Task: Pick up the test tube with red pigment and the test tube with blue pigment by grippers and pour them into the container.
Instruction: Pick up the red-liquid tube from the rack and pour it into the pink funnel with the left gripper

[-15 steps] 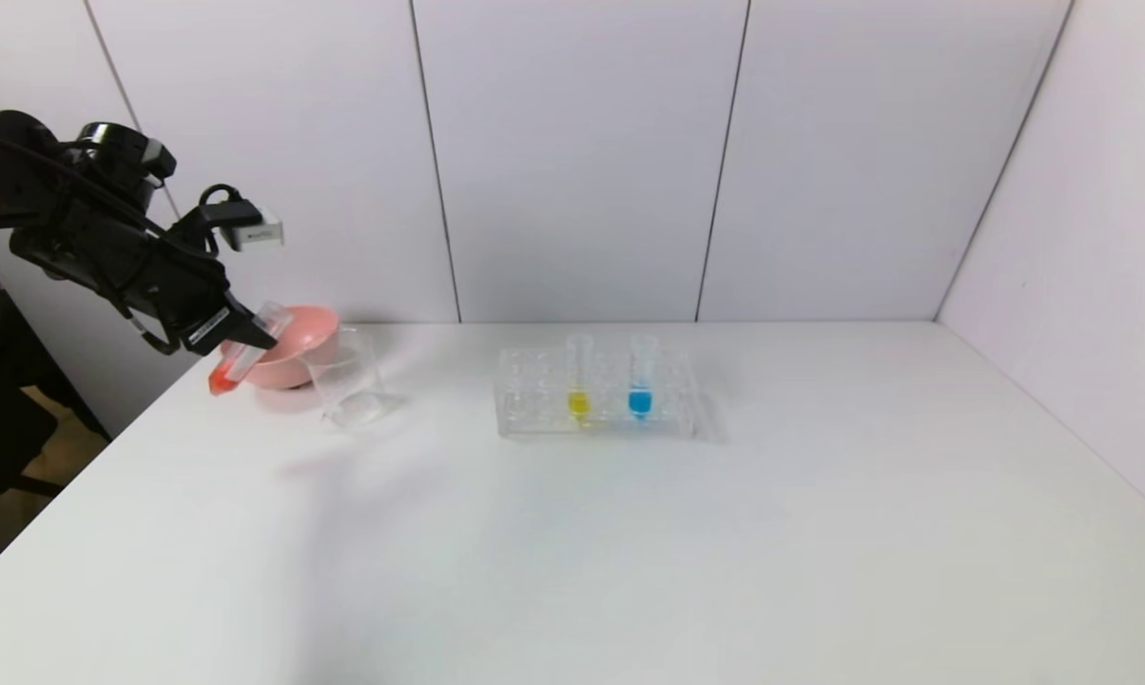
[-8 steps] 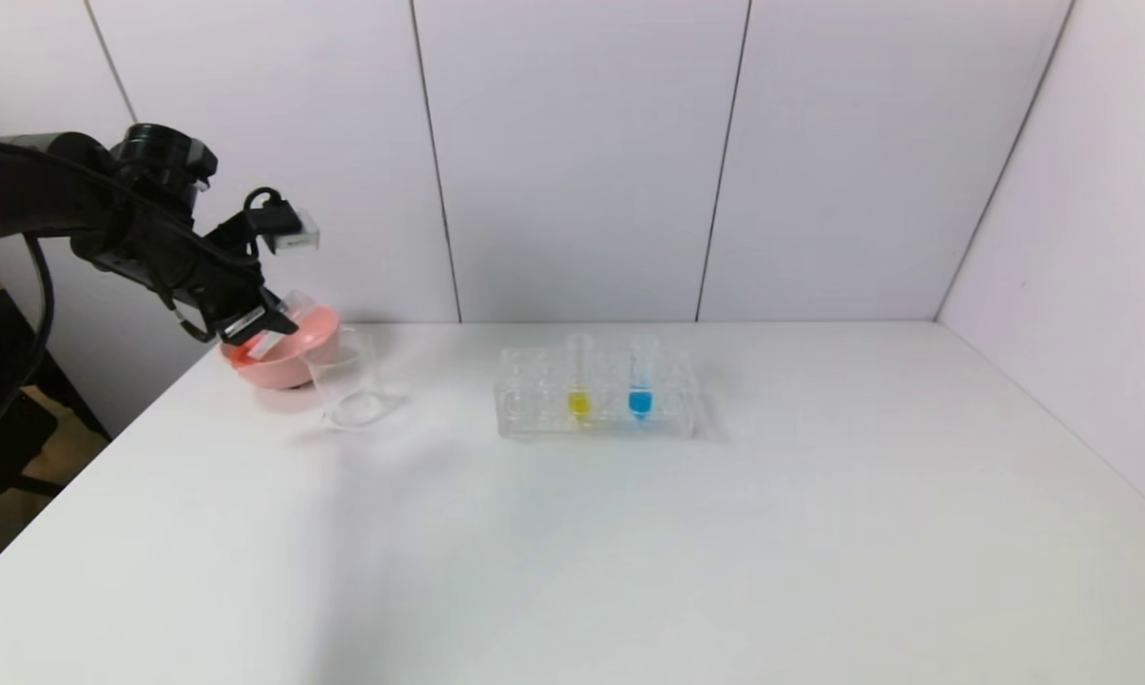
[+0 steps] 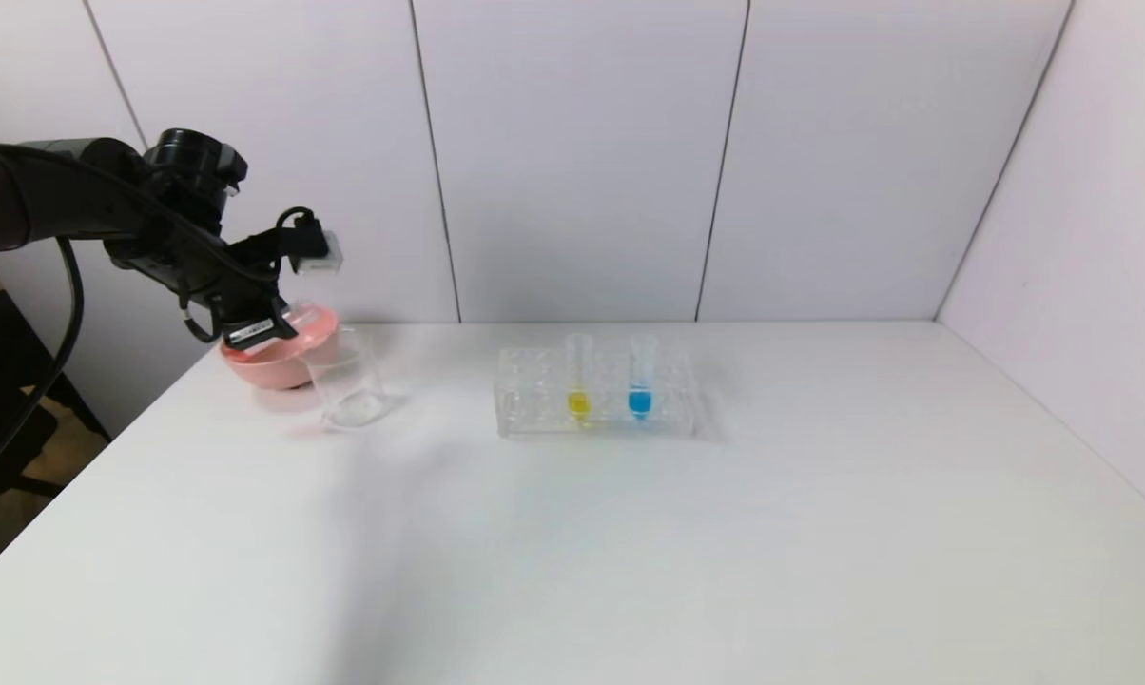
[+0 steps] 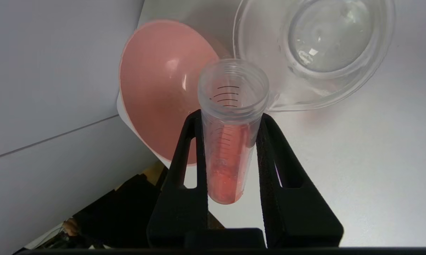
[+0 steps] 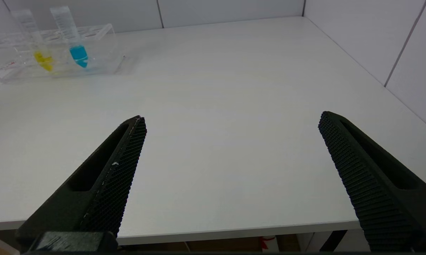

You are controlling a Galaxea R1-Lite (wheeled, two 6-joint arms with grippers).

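From my head camera, my left gripper hangs at ten o'clock on the white table, over the pink bowl, with the container just beside the bowl toward three o'clock. The tube rack stands near the middle, holding the yellow tube and, at its three o'clock, the test tube with blue pigment.

From my left wrist, my fingers clamp the test tube with red pigment, its open mouth pointing between bowl and container.

From my right wrist, my right gripper is spread wide and empty above the table's near edge, the rack well apart at eleven o'clock.
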